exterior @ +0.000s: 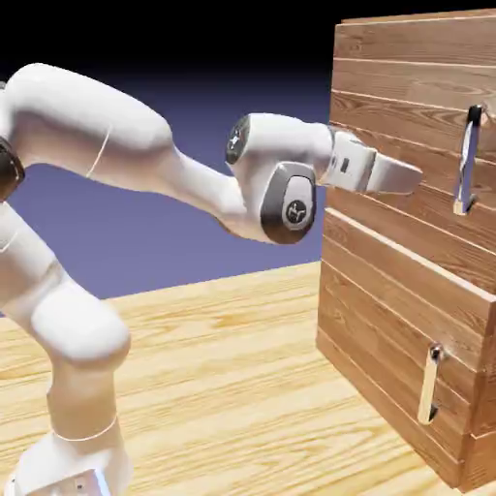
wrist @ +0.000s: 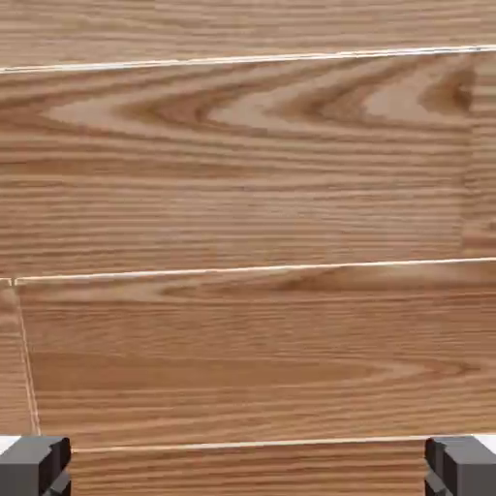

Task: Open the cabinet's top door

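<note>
Wide apart are the two finger tips of the gripper point(wrist: 248, 467), and between them in the hand view only brown planks are seen. In the exterior view the finger part is seen from the side, so one finger is mostly hidden by the other.

The top door point(exterior: 397, 111) is found in the upper part of the cabinet point(exterior: 478, 426), at the exterior view's right. It is made of long brown boards, and its right part is cut off by the picture's edge. Its grey bar handle point(exterior: 469, 160) is placed to the right of the gripper, apart from it. A small bit of the door is hidden behind the fingers. Whether the wood is touched by them cannot be told.

Below, the shorter lower door point(exterior: 387, 291) is seen, with a pale cream handle point(exterior: 428, 386). In the hand view, the planks are crossed by thin pale lines, and a slanting line is shown near the left side. The finger tips are cut off by the bottom edge, and neither handle is shown.

Farther out, the white arm point(exterior: 87, 111) is stretched from the left toward the cabinet. Its base and one bend are cut off at the left and bottom. Under it all, the light wood table point(exterior: 223, 378) is seen, partly covered by the arm.
</note>
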Action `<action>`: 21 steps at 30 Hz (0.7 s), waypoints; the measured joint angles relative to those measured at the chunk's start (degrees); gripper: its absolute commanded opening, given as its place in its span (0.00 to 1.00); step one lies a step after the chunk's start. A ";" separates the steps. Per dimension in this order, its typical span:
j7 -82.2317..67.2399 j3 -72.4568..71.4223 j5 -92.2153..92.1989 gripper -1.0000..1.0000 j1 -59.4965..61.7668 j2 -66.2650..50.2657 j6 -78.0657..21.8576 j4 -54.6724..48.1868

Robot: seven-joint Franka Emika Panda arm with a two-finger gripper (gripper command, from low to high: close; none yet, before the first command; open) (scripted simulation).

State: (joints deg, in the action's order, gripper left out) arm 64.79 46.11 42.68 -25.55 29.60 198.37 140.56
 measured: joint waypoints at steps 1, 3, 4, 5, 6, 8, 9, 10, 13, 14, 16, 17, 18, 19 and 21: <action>1.01 2.08 1.92 0.50 -1.12 -0.14 1.10 -0.92; 3.02 6.23 5.77 0.50 -3.36 -0.41 3.29 -2.76; 4.02 8.31 7.69 0.50 -4.48 -0.55 4.39 -3.68; 5.03 10.38 9.61 0.50 -5.60 -0.69 5.49 -4.60; 6.03 12.46 11.53 0.50 -6.72 -0.83 6.58 -5.52; 8.05 16.61 15.38 0.50 -8.96 -1.10 8.78 -7.36; 9.05 18.69 17.30 0.50 -10.08 -1.24 9.87 -8.28; 10.06 20.76 19.22 0.50 -11.20 -1.38 10.97 -9.20; 12.15 25.07 23.21 0.50 -13.52 -1.66 13.25 -11.11; 12.15 25.07 23.21 0.50 -13.52 -1.66 13.25 -11.11; 12.50 28.59 22.15 0.50 -17.67 -3.56 13.84 -13.10; 12.68 30.34 21.62 0.50 -19.75 -4.51 14.13 -14.09; 12.85 32.10 21.09 0.50 -21.82 -5.45 14.43 -15.08; 13.03 33.86 20.56 0.50 -23.90 -6.40 14.73 -16.07; 13.38 37.37 19.51 0.50 -28.05 -8.30 15.32 -18.05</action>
State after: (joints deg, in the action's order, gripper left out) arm 78.17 83.48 62.19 -53.60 21.30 213.69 122.51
